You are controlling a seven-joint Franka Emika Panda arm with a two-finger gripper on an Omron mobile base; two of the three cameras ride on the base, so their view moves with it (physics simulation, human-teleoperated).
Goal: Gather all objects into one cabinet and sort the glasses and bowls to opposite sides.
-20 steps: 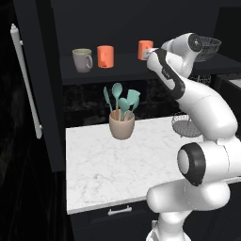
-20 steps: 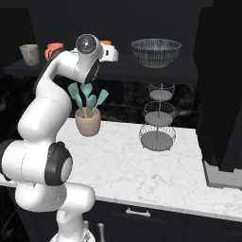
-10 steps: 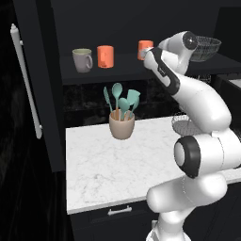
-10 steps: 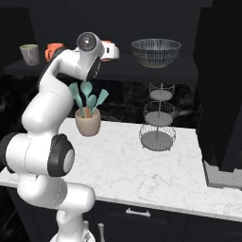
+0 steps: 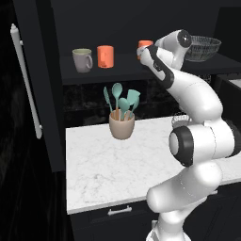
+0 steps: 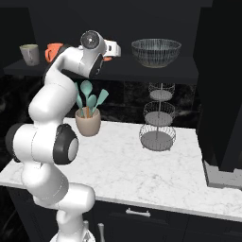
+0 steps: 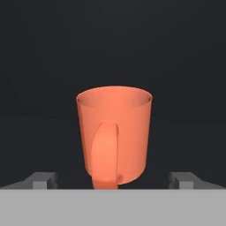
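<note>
Inside the black cabinet [image 5: 42,56], whose door stands swung open to the left, the shelf [image 5: 117,69] carries everything the task wants gathered: the wide mesh bowl [image 6: 156,51] at the right end, then the grey-beige mug [image 5: 83,60] and an orange mug [image 5: 105,56] toward the left. The second orange mug [image 7: 114,134] stands upright mid-shelf, handle facing the claw [image 7: 114,180], which is spread wide and empty, a fingertip at each side, probably lined up for a grasp to shift it leftward.
</note>
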